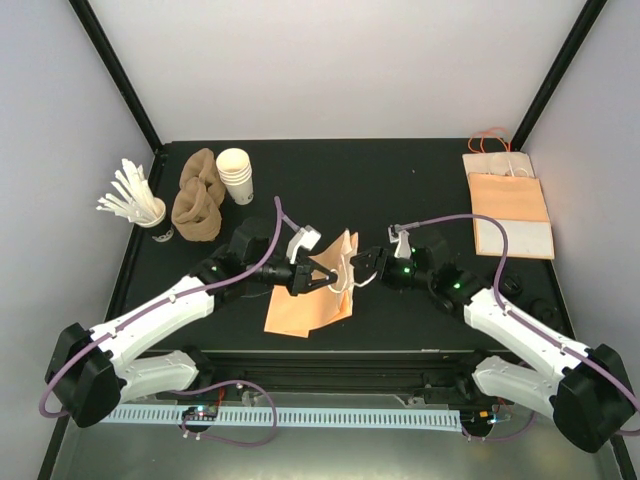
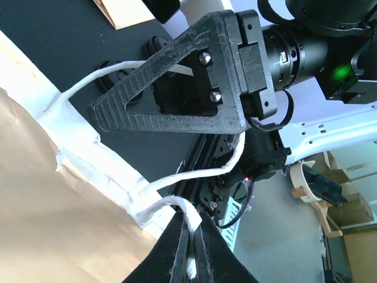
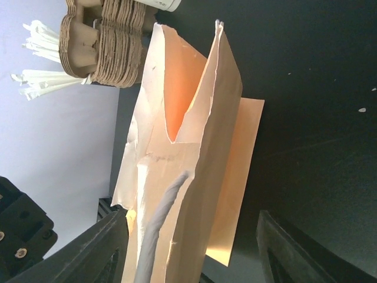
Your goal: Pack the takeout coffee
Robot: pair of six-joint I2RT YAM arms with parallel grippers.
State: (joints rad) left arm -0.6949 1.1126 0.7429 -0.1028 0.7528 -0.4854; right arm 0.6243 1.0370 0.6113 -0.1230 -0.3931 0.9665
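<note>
nearest, my left claw (image 2: 191, 233) is clamped tight on the white cord handle (image 2: 168, 203) of the brown paper bag (image 3: 194, 147). the bag lies at mid-table between my two arms, its mouth end lifted off the black table (image 1: 420, 180). my right claw (image 1: 362, 262) faces it across the bag's mouth, jaws standing well apart with the folded rim between them. it grips nothing that i can make out, and whether a finger (image 3: 112, 247) brushes the paper i cannot tell. the mouth shows only a narrow slit.

as i judge it, the step in hand is opening the bag. doing it well means a firm left pinch on the cord and the right jaws brought onto the opposite wall or its handle, not onto both layers together. then the two sides should be drawn apart slowly and level, so the paper spreads rather than tears and the base settles flat enough for the bag to stand.

farther back on the left stand pulp cup carriers (image 1: 198, 198), a stack of lidless white cups (image 1: 236, 175) and a dark cup of white stirrers (image 1: 135, 205). spare bags (image 1: 510, 205) lie at far right. the takeout coffee, the black-lidded cup, i cannot find in any view; it may sit hidden behind my left arm.
</note>
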